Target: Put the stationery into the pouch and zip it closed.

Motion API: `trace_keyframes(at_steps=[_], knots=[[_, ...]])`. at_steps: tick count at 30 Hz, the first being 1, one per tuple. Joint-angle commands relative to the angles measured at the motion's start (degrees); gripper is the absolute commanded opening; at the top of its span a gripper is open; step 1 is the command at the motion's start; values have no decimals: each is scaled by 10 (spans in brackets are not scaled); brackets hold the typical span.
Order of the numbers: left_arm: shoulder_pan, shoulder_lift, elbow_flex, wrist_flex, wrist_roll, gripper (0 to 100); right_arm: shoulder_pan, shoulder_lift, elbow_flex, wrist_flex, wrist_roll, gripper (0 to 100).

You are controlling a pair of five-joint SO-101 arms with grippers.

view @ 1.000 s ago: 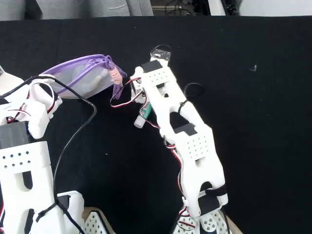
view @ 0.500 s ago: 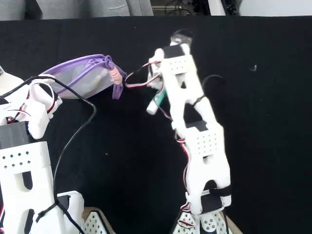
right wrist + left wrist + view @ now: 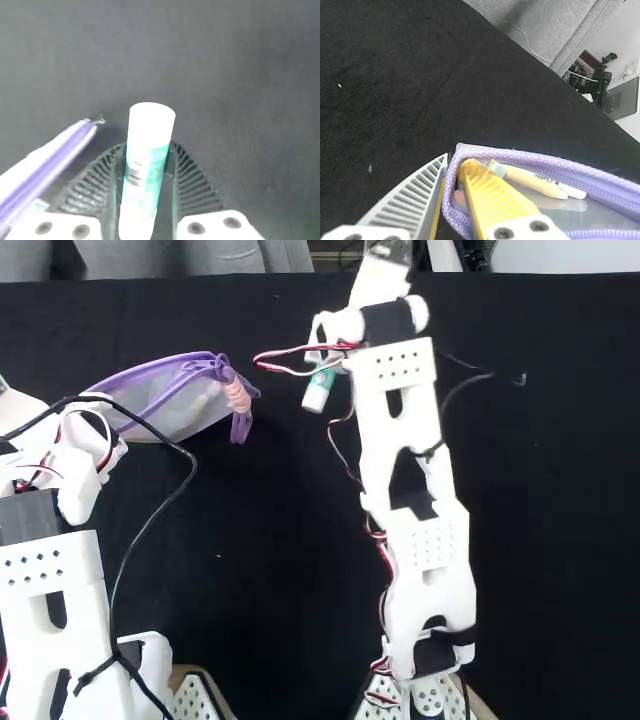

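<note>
High view: glue stick (image 3: 318, 390) sat partly hidden under the right arm (image 3: 400, 440), green label and one white end showed. Left arm (image 3: 50, 570) covered the near end of the pouch (image 3: 165, 400) and ran off frame. Left wrist: pens (image 3: 540, 180) half hidden behind the pouch cord (image 3: 600, 176), count unclear. Right wrist: pouch edge (image 3: 45, 160) was a blur, glue stick base cropped.

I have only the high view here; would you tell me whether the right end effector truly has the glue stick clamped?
Observer: Yes, the right wrist view shows the glue stick between both fingers of the right end effector, white end outward.
Operator: And the left arm?
Observer: The left end effector pinches the pouch by its purple rim.
Operator: Anything inside?
Observer: A cream pen lies inside.
</note>
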Motion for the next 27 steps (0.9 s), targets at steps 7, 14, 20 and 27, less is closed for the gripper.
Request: trace_keyframes(at_steps=[7,14,20,27], knots=[[12,7,12,-3,-4,29,2,-145,5,20,6,11],[13,7,12,-3,-4,29,-28,-324,191,0,7,11],[17,7,12,-3,-4,29,-29,-422,302,-69,7,11],[76,7,7,-3,-25,29,-57,-495,438,-179,24,11]])
